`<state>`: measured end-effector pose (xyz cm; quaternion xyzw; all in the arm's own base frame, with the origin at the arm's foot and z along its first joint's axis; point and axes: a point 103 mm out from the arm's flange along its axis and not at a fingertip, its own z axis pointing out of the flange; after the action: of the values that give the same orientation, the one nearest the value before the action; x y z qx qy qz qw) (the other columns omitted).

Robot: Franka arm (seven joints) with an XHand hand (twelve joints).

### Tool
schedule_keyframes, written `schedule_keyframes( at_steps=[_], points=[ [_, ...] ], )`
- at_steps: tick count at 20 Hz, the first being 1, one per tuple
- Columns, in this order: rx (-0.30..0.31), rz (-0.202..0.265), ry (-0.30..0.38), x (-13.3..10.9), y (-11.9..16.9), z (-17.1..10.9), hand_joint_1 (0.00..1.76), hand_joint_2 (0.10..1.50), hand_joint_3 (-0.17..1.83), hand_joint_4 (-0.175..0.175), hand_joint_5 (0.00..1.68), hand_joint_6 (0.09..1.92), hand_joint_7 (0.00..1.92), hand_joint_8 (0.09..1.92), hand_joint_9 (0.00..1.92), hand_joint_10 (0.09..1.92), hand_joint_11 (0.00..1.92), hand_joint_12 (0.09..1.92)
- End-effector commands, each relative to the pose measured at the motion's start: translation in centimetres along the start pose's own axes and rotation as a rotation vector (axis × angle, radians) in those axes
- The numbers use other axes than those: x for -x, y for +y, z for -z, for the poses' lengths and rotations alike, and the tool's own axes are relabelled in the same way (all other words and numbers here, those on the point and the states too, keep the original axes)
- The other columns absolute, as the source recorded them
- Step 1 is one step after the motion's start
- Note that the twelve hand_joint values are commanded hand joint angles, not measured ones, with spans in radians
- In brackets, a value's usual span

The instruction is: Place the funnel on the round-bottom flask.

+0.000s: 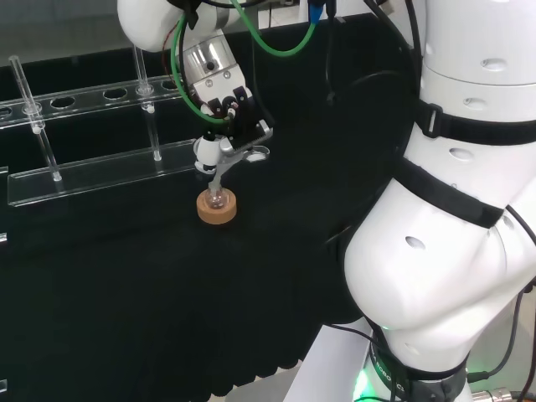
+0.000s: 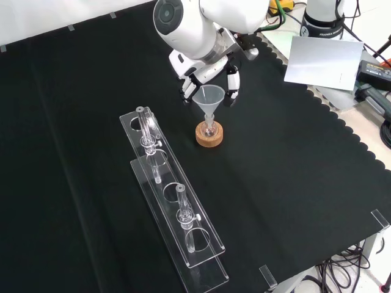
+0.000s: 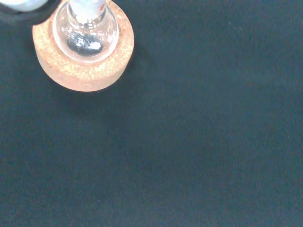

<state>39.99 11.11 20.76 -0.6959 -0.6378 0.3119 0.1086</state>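
funnel (image 2: pixel 211 97) stands upright with its stem reaching down into the neck of the round-bottom flask (image 3: pixel 86 34), which sits in the cork ring (image 2: pixel 209 135) on the desk (image 2: pixel 293 171). we see the hand (image 2: pixel 204 73) curled around the funnel's cone. it seems seated, so we judge only releasing is left.

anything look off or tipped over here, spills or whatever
Nothing stands out. The funnel stands upright with its stem down in the round-bottom flask, which sits centred on its cork ring. The hand is curled around the funnel's rim. The cloth shows no spill.
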Motion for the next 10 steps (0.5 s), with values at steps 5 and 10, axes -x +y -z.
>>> schedule_keyframes(
  at_steps=[5,10],
  points=[
    [-0.005,0.009,0.001,-1.09,-0.37,0.54,0.70,0.64,0.58,-0.044,0.39,0.47,0.40,0.78,0.75,0.60,0.53,1.33],
    [-0.050,0.034,0.030,-1.46,-0.54,0.51,0.54,0.60,0.42,-0.036,0.17,0.10,0.03,0.42,0.21,0.76,0.25,1.48]
  ],
)
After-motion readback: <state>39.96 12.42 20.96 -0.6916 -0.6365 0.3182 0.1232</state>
